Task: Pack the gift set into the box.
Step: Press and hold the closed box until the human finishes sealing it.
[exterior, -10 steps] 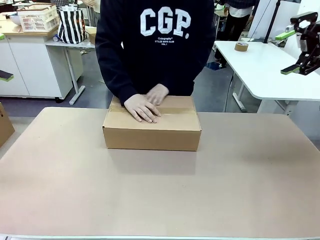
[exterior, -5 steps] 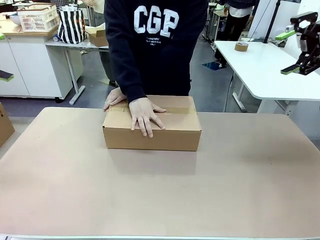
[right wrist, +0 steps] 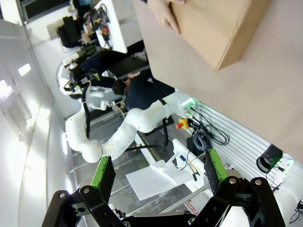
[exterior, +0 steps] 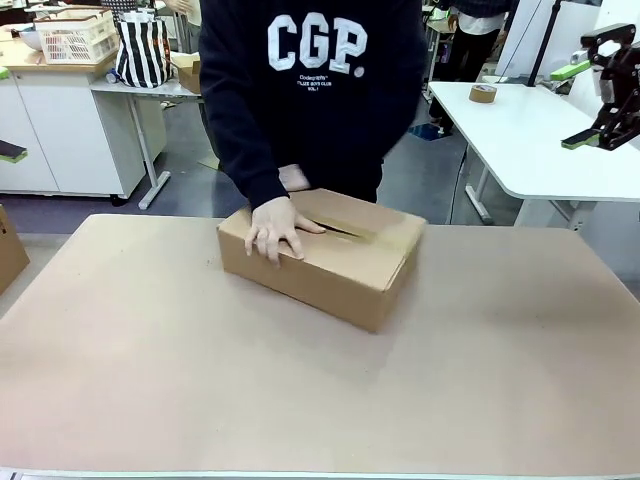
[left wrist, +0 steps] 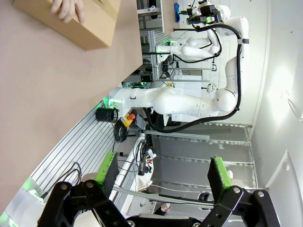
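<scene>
Bright, even indoor light fills the front view. The box (exterior: pixel 335 270) casts only a faint, soft shadow on the surface (exterior: pixel 140 370); its far corner and the person's hand (exterior: pixel 275 228) are slightly smeared. Both wrist views bend straight lines, and their white walls (left wrist: pixel 279 94) glare.

Plain brown box (exterior: pixel 350 275) on a tan table (exterior: pixel 150 380); behind the box, a navy sweatshirt (exterior: pixel 320 130) lettered white and a black-and-white striped bag (exterior: pixel 143 50).
</scene>
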`<state>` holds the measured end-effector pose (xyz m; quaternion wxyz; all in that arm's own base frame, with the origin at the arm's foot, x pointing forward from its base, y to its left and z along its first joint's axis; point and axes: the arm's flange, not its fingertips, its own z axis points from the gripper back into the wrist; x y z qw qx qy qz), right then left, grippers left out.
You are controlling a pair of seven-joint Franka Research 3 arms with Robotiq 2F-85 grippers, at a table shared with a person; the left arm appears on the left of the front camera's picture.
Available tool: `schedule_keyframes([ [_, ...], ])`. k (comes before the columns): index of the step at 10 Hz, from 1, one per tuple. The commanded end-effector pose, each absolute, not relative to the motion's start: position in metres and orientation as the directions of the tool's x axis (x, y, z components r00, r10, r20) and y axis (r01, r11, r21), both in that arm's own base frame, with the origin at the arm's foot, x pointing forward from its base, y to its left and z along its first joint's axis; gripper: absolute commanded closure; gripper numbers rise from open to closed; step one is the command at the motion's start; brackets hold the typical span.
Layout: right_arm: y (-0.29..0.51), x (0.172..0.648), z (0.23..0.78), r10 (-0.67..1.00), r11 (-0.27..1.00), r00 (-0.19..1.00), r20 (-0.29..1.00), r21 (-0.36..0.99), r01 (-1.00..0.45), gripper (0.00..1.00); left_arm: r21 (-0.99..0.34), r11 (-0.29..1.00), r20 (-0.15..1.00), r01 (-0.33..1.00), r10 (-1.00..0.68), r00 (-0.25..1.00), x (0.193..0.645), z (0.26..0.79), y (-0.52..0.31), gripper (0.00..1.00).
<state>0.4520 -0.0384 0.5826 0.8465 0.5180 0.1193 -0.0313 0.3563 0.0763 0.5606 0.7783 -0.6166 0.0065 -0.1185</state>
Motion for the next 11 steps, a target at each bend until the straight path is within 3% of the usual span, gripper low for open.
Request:
schedule_keyframes([
  [1,-0.0379,0.4517,0.5839,0.053,0.476,0.969,-0.242,0.859,0.189,0.00,-0.961,0.215,0.134,0.174,-0.190,0.973,0.3551,0.5619,0.0758,0.00],
  [11,-0.0379,0.4517,0.5839,0.053,0.476,0.969,-0.242,0.859,0.189,0.00,-0.961,0.215,0.134,0.174,-0.190,0.973,0.3551,0.5619,0.0758,0.00],
])
